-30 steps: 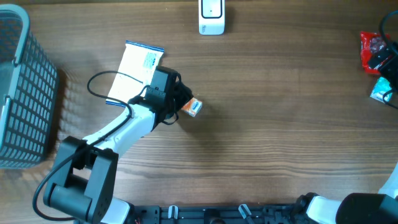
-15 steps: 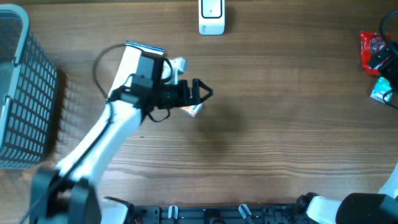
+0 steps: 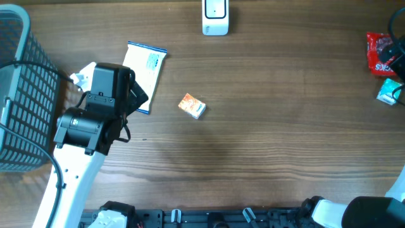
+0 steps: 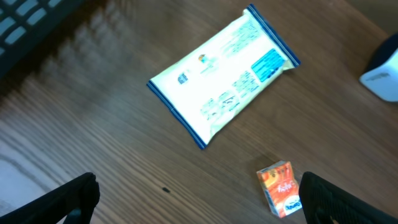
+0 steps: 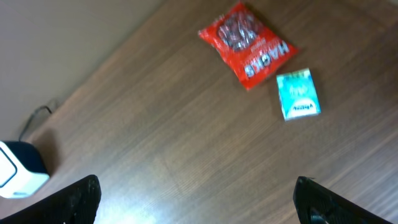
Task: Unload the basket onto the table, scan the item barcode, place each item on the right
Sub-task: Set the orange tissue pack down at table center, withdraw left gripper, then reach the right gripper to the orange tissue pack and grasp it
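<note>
1. opened the left gripper (image 4: 198, 200) to full spread within the last second; holds nothing now, the packet and the small box showing on the table (image 4: 124, 162) between the fingers.
2. drew back leftward and upward off the small box (image 3: 192, 106), which was gripped a second ago at much the same spot; lies free on the wood now, clear of both fingers.
3. left the white packet (image 4: 227, 87) flat where it was, between the box and the basket (image 3: 19, 95), partly under the wrist in the overhead view.
4. reads as a put-down rather than a pick-up: probably done with this box, or parked it. sits well apart from the scanner (image 3: 215, 17) at the far edge; cannot tell which face carries the barcode.
5. pose: left arm (image 3: 82, 126) raised and pulled back, wrist over the packet's left edge beside the basket, camera angled down at packet and box.
6. farthest off, right gripper (image 5: 196, 199) spread wide and empty, high above the red bag (image 5: 255, 46) and teal pack (image 5: 298, 93), touching neither.
</note>
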Controlling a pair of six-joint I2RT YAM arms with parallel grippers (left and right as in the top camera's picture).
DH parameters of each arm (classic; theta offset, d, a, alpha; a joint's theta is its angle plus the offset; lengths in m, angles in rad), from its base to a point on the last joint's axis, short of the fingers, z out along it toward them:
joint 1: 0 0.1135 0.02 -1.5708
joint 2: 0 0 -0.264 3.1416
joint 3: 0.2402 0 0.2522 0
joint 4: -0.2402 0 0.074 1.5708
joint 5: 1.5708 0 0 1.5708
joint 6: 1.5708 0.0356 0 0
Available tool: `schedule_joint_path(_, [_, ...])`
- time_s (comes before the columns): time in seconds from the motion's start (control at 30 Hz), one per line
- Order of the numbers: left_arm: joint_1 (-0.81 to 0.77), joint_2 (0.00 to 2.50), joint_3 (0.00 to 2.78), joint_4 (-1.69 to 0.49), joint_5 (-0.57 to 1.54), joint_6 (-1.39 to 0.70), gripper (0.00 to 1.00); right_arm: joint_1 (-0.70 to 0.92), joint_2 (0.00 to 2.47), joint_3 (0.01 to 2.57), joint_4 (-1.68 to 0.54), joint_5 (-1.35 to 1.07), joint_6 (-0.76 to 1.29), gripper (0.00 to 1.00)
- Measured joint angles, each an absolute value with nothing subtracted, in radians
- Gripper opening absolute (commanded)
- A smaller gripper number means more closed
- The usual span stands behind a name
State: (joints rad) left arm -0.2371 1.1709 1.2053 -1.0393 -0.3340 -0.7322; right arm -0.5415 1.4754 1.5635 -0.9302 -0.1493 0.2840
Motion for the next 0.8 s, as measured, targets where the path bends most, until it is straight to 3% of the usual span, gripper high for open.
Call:
schedule_joint_path(0.23, [-0.237,1.172,1.205,-1.067,-0.348,-0.748,1.0,-0.542,1.475,1.56,-0.828,-0.156,0.336,1.0])
schedule_joint_path(0.5, [-0.237,1.173,1.205,-1.067,-0.351,-0.751,1.0,-0.538,1.475,1.559,-1.007,-0.342,0.608,1.0])
schedule_joint_path(0.6, [-0.237,1.173,1.205,-1.067,-0.351,-0.751,1.0,-0.47,1.475,1.557,-1.008,-0.487,0.498,1.0])
schedule_joint_path(0.8, [-0.237,1.174,1.205,-1.067,-0.352,-0.751,1.0,-0.167,1.498,1.511,-0.956,-0.557,0.292,1.0])
